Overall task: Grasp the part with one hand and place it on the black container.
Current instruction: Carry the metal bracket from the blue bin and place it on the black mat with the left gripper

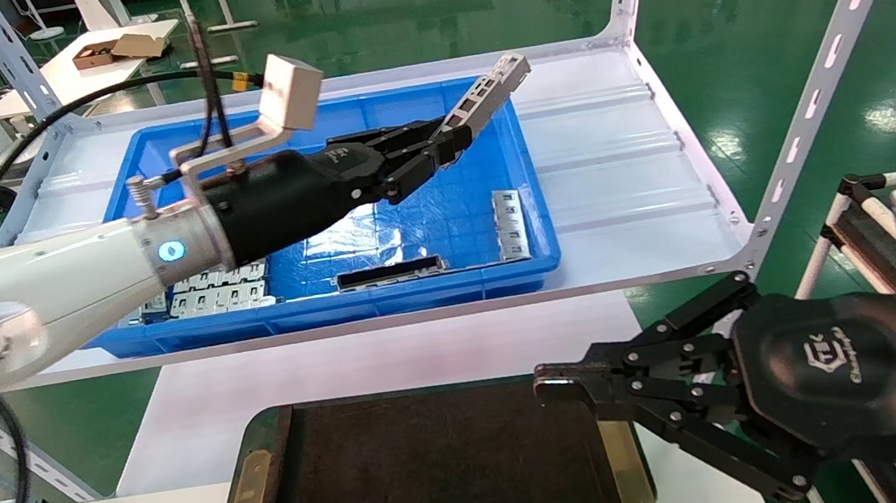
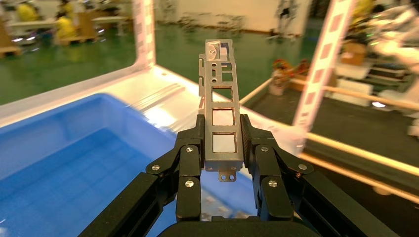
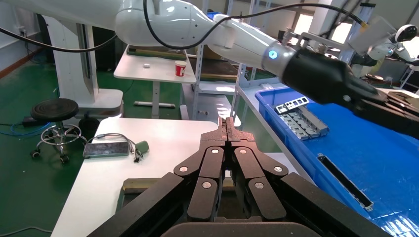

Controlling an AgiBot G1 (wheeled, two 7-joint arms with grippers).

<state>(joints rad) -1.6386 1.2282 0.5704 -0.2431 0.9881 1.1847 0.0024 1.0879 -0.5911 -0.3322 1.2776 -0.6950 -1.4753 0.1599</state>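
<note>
My left gripper [image 1: 448, 145] is shut on the part [image 1: 487, 93], a slim silver-grey bracket with square cut-outs. It holds the part in the air above the blue bin [image 1: 542, 214], the free end pointing up and to the right. In the left wrist view the part [image 2: 221, 106] stands between the two pads [image 2: 250, 140] of the left gripper [image 2: 222, 143]. The black container [image 1: 441, 474] lies on the white table at the front. My right gripper [image 1: 558, 383] is shut and empty, over the container's right edge; it also shows in the right wrist view [image 3: 227, 126].
The blue bin holds wider grey stamped plates [image 1: 218, 290] at the left, a narrow bar with a black face [image 1: 391, 273] at the front and another bracket [image 1: 509, 224] at the right. White shelf posts [image 1: 827, 68] stand right of the bin.
</note>
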